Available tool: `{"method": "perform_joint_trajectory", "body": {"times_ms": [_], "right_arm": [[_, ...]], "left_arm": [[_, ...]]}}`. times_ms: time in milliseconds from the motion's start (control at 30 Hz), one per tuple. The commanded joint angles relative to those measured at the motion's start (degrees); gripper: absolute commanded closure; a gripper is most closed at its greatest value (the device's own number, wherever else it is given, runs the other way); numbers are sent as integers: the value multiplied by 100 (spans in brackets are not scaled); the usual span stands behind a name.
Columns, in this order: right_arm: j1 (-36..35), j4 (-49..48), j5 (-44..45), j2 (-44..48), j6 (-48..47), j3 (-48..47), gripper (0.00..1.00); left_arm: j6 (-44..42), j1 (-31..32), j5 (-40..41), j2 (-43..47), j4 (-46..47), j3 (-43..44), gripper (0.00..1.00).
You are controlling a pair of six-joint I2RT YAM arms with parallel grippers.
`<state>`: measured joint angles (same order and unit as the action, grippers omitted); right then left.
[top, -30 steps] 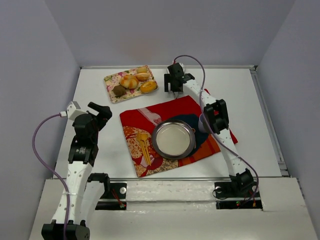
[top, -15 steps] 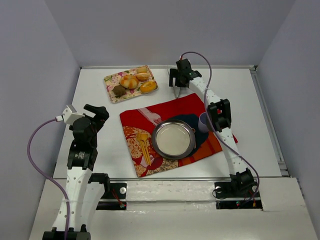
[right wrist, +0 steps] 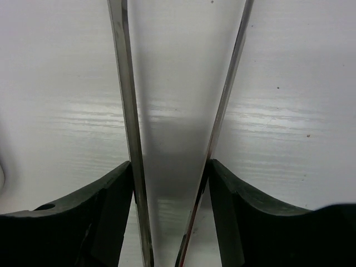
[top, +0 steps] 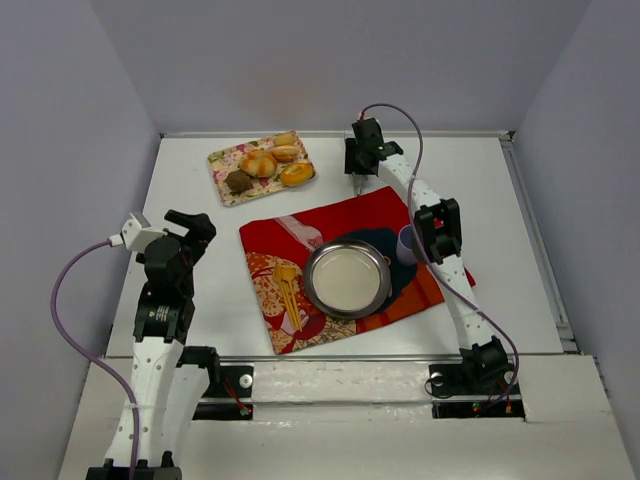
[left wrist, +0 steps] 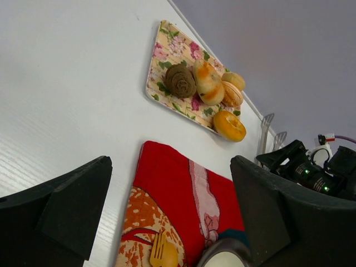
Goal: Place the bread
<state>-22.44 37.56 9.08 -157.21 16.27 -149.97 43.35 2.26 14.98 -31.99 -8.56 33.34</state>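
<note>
The bread (top: 258, 163) is a lumpy golden-brown roll with pale patches, lying on a floral tray (top: 222, 157) at the back left; the left wrist view also shows the bread (left wrist: 208, 83). My right gripper (top: 357, 176) hangs over the bare table right of the tray, apart from the bread. It is closing on metal tongs (right wrist: 125, 111), whose two arms are pressed between my right gripper's (right wrist: 171, 181) fingers and lie along the table. My left gripper (left wrist: 167, 206) stands open with nothing in it, high at the left and well short of the tray.
On the tray with the bread lie a smooth orange roll, two tan rolls and a dark brown round piece (top: 238, 181). A red patterned cloth (top: 290, 232) in the middle carries a metal plate (top: 347, 278), a wooden fork and spoon (top: 288, 290) and a pale cup (top: 408, 243).
My right gripper has shifted a little to the right and is closing onto the tongs. The left arm has drawn back slightly toward the left.
</note>
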Motion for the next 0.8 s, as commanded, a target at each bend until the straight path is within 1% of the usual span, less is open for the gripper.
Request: {"method": "perform_joint_trajectory", "body": {"times_ms": [0, 100, 267, 333, 500, 700, 767], "right_arm": [[20, 331, 181, -153, -89, 20, 41], [20, 305, 383, -109, -185, 73, 42], [20, -178, 595, 181, -265, 214, 44], [20, -573, 551, 523, -274, 293, 47], [20, -1346, 51, 1358, -318, 626, 50], [20, -1445, -55, 2360, -555, 1083, 50], [20, -1453, -387, 2719, -651, 1417, 50]], "left_arm": [[-2, 20, 180, 61, 126, -74, 1], [6, 20, 215, 43, 100, -47, 1], [15, 20, 198, 26, 100, -38, 1], [15, 20, 198, 0, 91, -30, 1], [15, 20, 180, -9, 100, -12, 1], [7, 20, 119, -44, 109, -12, 1], [15, 20, 110, -62, 126, -21, 1]]}}
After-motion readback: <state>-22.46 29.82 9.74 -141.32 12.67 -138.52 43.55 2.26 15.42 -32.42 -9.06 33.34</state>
